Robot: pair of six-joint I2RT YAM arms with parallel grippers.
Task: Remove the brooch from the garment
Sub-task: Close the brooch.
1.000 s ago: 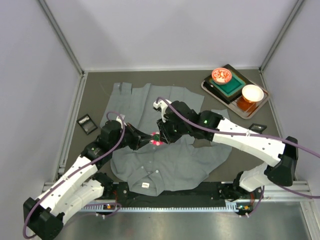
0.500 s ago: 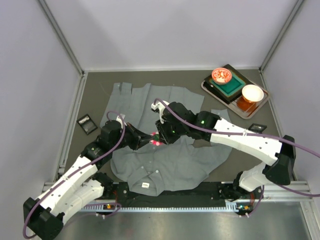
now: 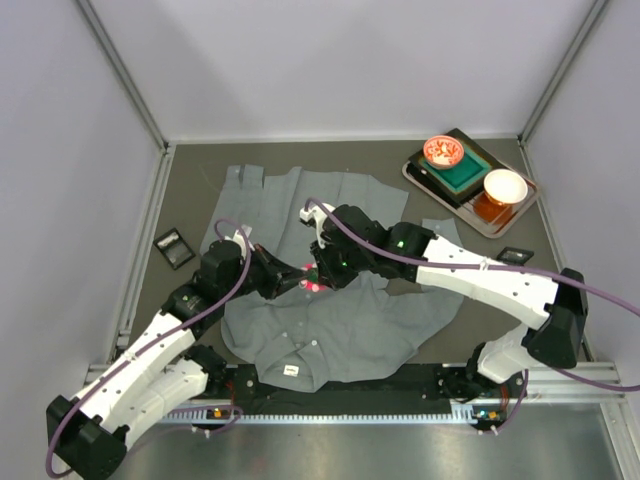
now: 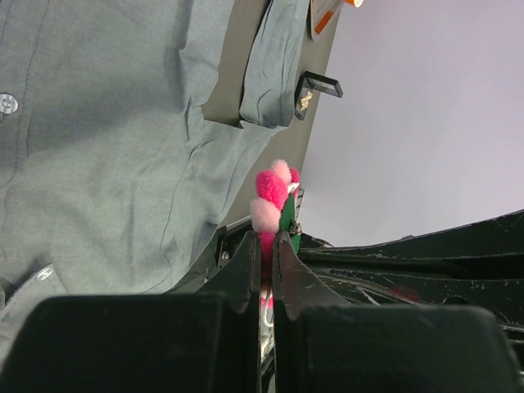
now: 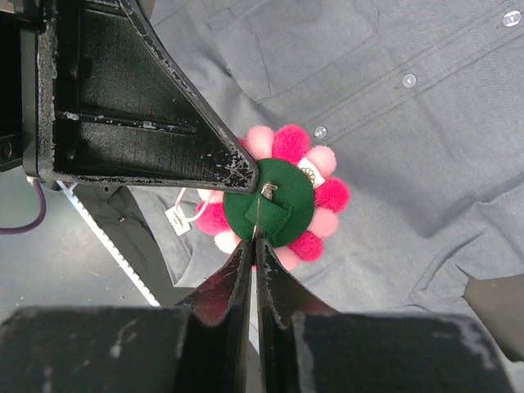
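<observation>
The brooch (image 5: 282, 205) is a ring of pink and red pompoms around a green felt back with a metal pin and a small white tag. My left gripper (image 4: 273, 239) is shut on its edge, and the pompoms (image 4: 271, 190) stick out past the tips. My right gripper (image 5: 254, 242) is shut on the thin pin at the green back. Both grippers meet over the grey garment (image 3: 340, 320), where the brooch (image 3: 314, 284) shows as a pink spot. The garment (image 5: 426, 139) lies spread flat beneath it, with its pale buttons showing.
A tray (image 3: 421, 179) at the back right holds a red bowl (image 3: 443, 151), a white bowl (image 3: 505, 185) and a green block (image 3: 462, 171). Small black items lie at the left (image 3: 173, 247) and at the right (image 3: 515, 255). Walls close in three sides.
My right gripper's jaws have closed onto the brooch's pin and the right arm has edged slightly left. The left arm holds still with the brooch.
</observation>
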